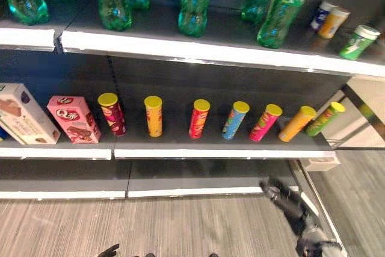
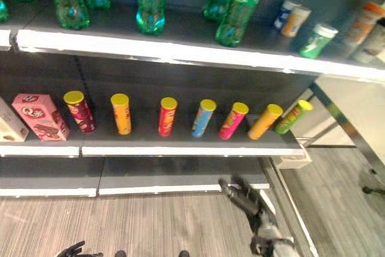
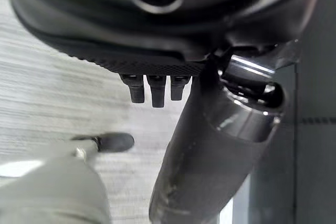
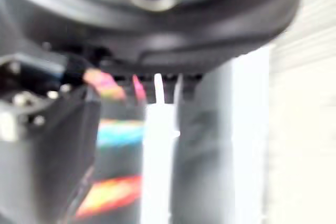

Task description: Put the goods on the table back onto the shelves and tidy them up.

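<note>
Middle shelf [image 1: 180, 151] carries seven upright crisp tubes [image 1: 153, 116] — right robot hand [image 1: 283, 200] below, fingers spread, empty.

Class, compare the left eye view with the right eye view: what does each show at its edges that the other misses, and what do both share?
At its left edge the left eye view takes in most of a white box on the middle shelf. The right eye view adds extra cans at the right end of the top shelf. Both share the pink box, the row of seven yellow-lidded tubes, green bottles above, and the right hand raised, fingers straight, before the bottom shelf.
</note>
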You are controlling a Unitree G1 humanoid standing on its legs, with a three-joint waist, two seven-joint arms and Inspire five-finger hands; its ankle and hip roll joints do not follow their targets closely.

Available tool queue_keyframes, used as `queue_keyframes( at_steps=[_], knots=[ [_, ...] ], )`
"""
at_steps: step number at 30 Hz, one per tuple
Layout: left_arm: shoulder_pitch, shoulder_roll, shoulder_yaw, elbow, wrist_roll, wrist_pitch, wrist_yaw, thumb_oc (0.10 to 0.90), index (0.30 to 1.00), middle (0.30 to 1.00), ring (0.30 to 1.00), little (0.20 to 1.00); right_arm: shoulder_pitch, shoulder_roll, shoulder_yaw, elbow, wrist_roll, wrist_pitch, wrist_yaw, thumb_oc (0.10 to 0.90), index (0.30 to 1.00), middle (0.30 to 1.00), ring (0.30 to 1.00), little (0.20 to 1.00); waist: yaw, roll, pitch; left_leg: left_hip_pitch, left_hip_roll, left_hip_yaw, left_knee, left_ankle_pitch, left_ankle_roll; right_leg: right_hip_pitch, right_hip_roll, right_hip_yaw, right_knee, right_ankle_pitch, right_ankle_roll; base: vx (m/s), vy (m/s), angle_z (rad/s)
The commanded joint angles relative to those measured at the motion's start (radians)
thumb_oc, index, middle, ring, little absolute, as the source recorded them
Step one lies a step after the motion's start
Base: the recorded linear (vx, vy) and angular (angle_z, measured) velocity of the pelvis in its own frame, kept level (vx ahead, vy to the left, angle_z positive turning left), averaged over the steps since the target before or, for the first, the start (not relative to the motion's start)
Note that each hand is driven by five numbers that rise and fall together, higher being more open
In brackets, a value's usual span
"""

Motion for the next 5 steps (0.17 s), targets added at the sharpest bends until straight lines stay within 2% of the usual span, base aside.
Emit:
queue_keyframes(
  at_steps=[1,5],
  knots=[
    [-0.03,0.048,0.049,0.045,0.017,-0.033,0.023,0.8,0.9,0.9,0.9,0.9,-0.144,-0.005,-0.015,-0.129,0.005,-0.102,0.012,0.8,0.9,0.9,0.9,0.9,0.024,0.031,0.0,0.039,0.05,0.009,0.009,-0.046,-0.045,-0.014,-0.026,-0.017,0.029,0.024,0.052,0.03,0.015,-0.29],
    [-0.045,0.047,0.035,0.056,0.013,-0.041,0.037,0.8,0.9,0.9,0.9,0.9,-0.158,0.068,0.034,0.084,-0.013,-0.095,-0.013,0.8,0.9,0.9,0.9,0.9,0.019,0.027,-0.009,0.053,0.051,0.024,0.009,-0.052,-0.046,-0.009,-0.026,-0.005,0.028,0.027,0.054,0.02,0.01,-0.12]
  ],
)
